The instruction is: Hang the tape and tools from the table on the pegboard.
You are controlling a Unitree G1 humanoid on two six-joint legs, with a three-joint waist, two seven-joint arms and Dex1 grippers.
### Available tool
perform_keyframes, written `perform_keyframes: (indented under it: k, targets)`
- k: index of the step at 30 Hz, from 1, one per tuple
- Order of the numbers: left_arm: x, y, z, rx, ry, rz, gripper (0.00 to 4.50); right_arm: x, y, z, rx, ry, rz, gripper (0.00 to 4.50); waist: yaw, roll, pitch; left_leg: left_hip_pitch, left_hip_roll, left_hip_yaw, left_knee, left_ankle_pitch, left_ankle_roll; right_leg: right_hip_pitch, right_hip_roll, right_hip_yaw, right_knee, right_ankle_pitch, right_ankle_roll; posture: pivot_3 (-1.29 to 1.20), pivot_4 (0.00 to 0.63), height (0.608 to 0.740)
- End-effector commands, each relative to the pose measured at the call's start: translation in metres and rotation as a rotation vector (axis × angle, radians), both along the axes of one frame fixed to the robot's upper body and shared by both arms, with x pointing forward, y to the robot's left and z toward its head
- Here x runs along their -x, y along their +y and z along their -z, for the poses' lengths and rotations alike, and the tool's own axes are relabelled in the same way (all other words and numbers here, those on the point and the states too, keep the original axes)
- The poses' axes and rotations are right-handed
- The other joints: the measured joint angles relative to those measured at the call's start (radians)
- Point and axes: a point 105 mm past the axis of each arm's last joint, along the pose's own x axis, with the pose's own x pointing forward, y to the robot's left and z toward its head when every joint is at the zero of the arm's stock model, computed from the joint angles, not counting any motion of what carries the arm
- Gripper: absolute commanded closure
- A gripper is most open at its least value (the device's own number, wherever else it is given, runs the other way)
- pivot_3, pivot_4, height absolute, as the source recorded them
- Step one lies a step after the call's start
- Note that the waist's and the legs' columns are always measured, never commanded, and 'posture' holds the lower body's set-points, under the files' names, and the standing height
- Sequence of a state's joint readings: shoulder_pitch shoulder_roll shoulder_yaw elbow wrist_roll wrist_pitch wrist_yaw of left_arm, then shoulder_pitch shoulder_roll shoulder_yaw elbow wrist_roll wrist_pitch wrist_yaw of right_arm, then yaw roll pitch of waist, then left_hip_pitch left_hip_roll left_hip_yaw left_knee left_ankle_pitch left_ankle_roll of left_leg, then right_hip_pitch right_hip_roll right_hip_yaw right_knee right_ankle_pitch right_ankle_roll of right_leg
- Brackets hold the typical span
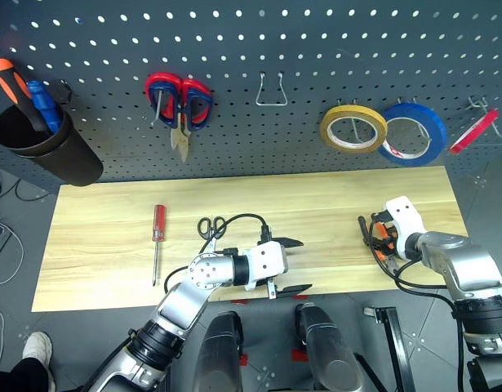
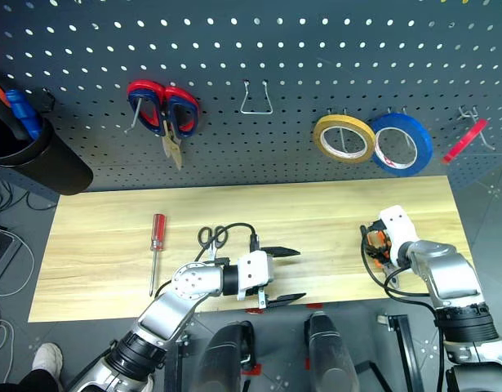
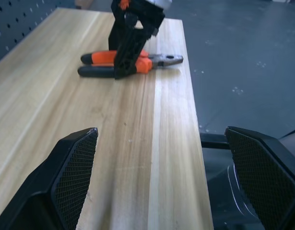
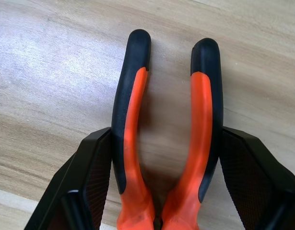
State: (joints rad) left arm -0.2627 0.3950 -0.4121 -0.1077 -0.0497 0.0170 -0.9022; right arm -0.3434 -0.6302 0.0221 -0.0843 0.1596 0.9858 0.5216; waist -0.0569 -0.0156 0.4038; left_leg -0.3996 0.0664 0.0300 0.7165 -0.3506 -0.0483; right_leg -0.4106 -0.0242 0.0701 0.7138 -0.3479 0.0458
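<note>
The pliers (image 4: 166, 143) are lying on the table (image 1: 112, 237), straddled by the right pincer (image 4: 166, 182), whose jaws are pressed against both handles. The left pincer (image 1: 290, 265) is held wide open and empty. If squeezed unevenly, the handles could be pinched together and slip.

Pale wood table (image 1: 332, 196) w/ red-handled screwdriver (image 1: 158, 233) at left, black scissors (image 1: 211, 226) mid, orange-black pliers (image 4: 166, 143) at right.
</note>
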Motion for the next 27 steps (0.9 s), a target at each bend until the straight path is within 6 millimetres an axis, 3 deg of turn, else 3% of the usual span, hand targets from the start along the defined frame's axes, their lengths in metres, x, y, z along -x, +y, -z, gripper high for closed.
perform_keyframes:
  k: [1, 4, 11, 18, 27]
  targets:
    - [0.009, 0.002, -0.011, 0.063, -0.002, -0.013, 0.0, 0.006, 0.015, -0.016, 0.005, -0.092, -0.117, 1.47, 0.0, 0.0, -0.002, -0.001, 0.0, 0.0, 0.0, 0.0, 0.0, -0.001, 0.0, 0.0, 0.0, 0.0, 0.0, -0.02, 0.318, 0.74]
    - [0.012, 0.01, -0.022, 0.14, 0.027, -0.09, 0.0, 0.02, 0.028, -0.027, 0.003, -0.184, -0.203, 1.47, 0.001, 0.001, -0.01, -0.003, -0.001, 0.0, 0.0, 0.0, 0.0, -0.003, -0.004, -0.001, 0.001, 0.0, 0.0, -0.02, 0.278, 0.74]
    - [0.016, 0.032, -0.045, 0.25, 0.066, -0.221, 0.0, 0.043, 0.057, -0.045, -0.047, -0.417, -0.304, 1.47, 0.003, 0.0, -0.084, -0.012, -0.002, -0.004, 0.001, 0.001, -0.002, -0.01, -0.008, -0.008, 0.001, 0.0, 0.0, 0.01, 0.211, 0.74]
    - [0.02, 0.05, -0.067, 0.342, 0.114, -0.349, 0.0, 0.039, 0.098, -0.094, -0.186, -0.756, -0.29, 1.47, 0.009, -0.001, -0.147, -0.013, -0.004, -0.005, -0.001, 0.002, -0.003, -0.01, -0.004, -0.008, 0.0, 0.0, 0.0, 0.04, 0.162, 0.74]
    - [0.008, 0.073, -0.071, 0.379, 0.085, -0.517, 0.0, 0.034, 0.118, -0.136, -0.202, -1.032, -0.31, 1.47, 0.033, -0.003, -0.208, -0.012, -0.005, -0.005, -0.002, 0.002, -0.003, -0.009, -0.004, -0.008, 0.0, 0.0, 0.0, 0.09, 0.122, 0.74]
